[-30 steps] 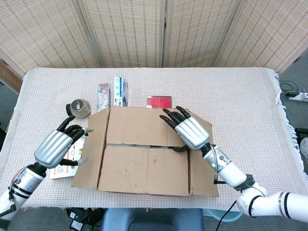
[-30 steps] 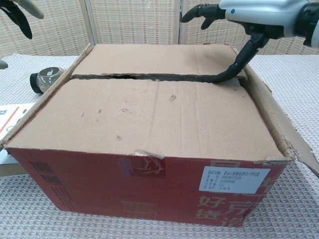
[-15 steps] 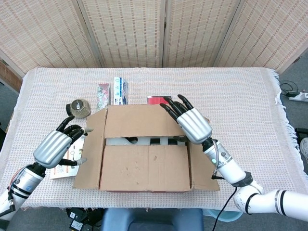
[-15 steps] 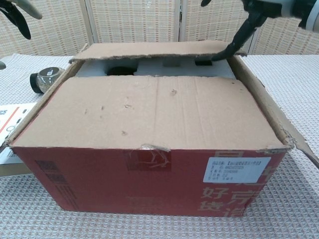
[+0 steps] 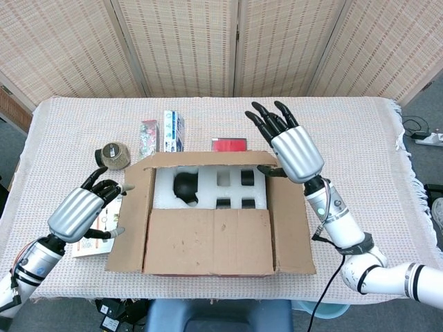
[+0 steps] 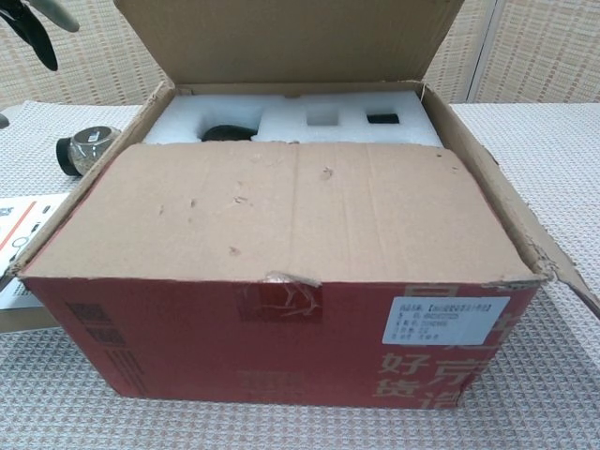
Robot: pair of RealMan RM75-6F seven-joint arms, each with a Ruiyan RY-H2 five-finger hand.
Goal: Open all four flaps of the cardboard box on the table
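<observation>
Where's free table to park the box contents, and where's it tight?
Free: bare cloth right of the cardboard box out to the fringed table edge, and the far strip by the screens. Tight: left of the box, around the left hand, leaflet and jar.

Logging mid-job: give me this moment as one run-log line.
far flap: raised upright | near flap: closed | side flaps: out | right hand: open, behind far flap | left hand: open, beside cardboard box

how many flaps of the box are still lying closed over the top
1: the near flap lies flat over the cardboard box. The far flap stands raised, and the left flap and right flap are folded outward.
</observation>
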